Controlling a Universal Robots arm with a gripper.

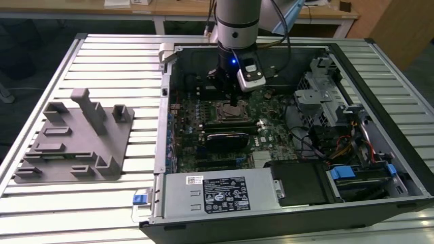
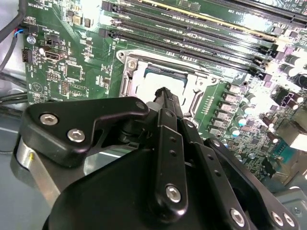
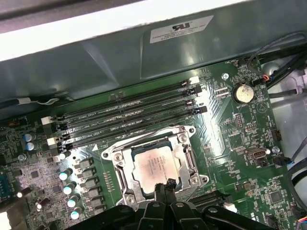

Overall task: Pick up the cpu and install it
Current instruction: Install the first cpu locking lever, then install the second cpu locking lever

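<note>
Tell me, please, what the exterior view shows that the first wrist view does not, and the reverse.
Exterior view alone: the grey fixture tray on the slatted table, the whole open computer case, and the power supply.

First wrist view alone: the cpu lying in the socket frame, its silver top plain to see, and a round coin battery.

Both: the green motherboard and the tool just above the socket.

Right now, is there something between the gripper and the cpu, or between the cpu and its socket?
Nothing visible stands in the way. In the first wrist view the cpu already lies inside the socket frame on the motherboard, and the gripper tip is right at its edge, with no cable or part between them.
</note>
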